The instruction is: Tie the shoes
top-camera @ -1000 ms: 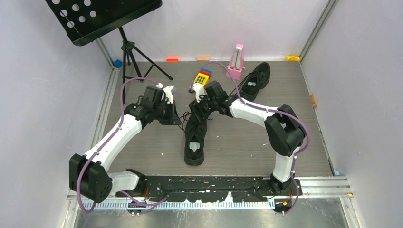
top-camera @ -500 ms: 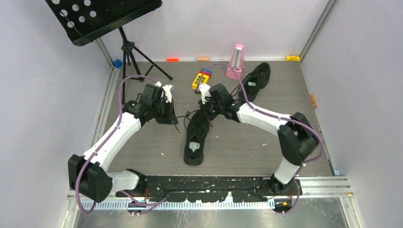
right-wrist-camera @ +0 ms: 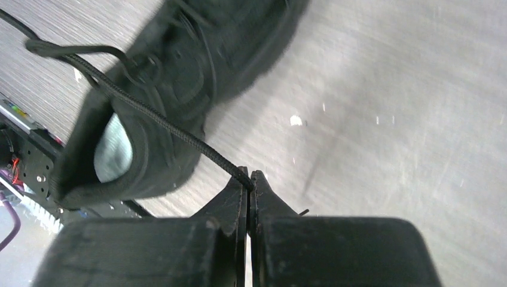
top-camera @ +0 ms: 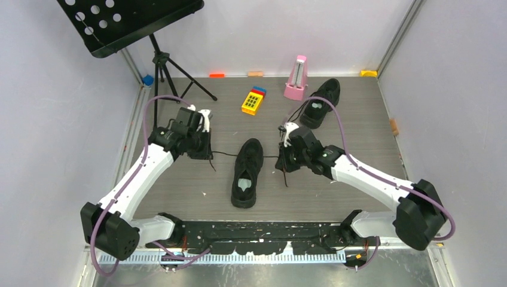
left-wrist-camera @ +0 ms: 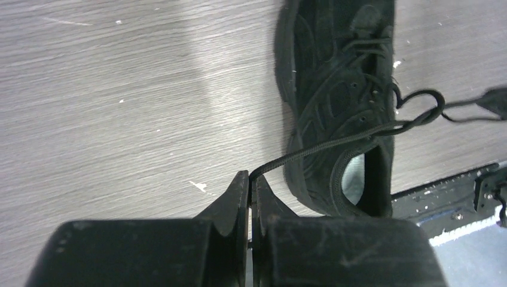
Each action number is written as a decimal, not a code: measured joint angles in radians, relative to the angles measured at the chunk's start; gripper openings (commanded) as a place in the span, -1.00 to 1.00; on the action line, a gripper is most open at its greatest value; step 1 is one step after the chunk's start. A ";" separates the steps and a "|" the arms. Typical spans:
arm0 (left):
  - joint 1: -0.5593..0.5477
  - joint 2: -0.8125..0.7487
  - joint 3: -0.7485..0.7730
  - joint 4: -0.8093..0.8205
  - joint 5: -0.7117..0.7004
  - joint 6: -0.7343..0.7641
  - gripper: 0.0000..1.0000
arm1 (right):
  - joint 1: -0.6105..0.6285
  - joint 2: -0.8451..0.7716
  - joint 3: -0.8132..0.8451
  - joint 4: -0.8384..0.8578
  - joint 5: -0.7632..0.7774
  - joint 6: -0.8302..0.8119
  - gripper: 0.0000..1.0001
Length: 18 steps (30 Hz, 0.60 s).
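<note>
Currently, two shoes lie on the tabletop (top-camera: 359, 137), near shoe (top-camera: 246, 173) central, far shoe (top-camera: 320, 103) rearward, with left pincer (left-wrist-camera: 250, 182) clenched on the near shoe's left lace (left-wrist-camera: 335, 142) and right pincer (right-wrist-camera: 250, 179) on its right lace (right-wrist-camera: 161, 122).

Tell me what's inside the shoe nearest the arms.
A pale grey insole patch shows through the opening of the near shoe. Toward the toe, the laced upper covers the inside, so the rest cannot be seen.

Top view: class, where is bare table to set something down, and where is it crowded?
Bare: between the toy block and the near shoe; right of the far shoe. Crowded: either side of the near shoe, where the left gripper and right gripper hold taut laces.
</note>
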 measured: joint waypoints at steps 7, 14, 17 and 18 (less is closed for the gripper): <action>0.228 -0.113 -0.114 0.068 -0.008 -0.121 -1.00 | 0.000 -0.154 -0.126 -0.130 0.023 0.156 -1.00; 0.533 -0.076 -0.253 0.148 0.091 -0.265 -1.00 | 0.000 -0.245 -0.205 -0.169 0.050 0.287 -1.00; 0.601 -0.050 -0.298 0.152 0.089 -0.306 -1.00 | 0.000 -0.245 -0.235 -0.173 0.080 0.335 -1.00; 0.613 -0.050 -0.306 0.150 0.080 -0.322 -1.00 | 0.000 -0.245 -0.241 -0.178 0.091 0.344 -1.00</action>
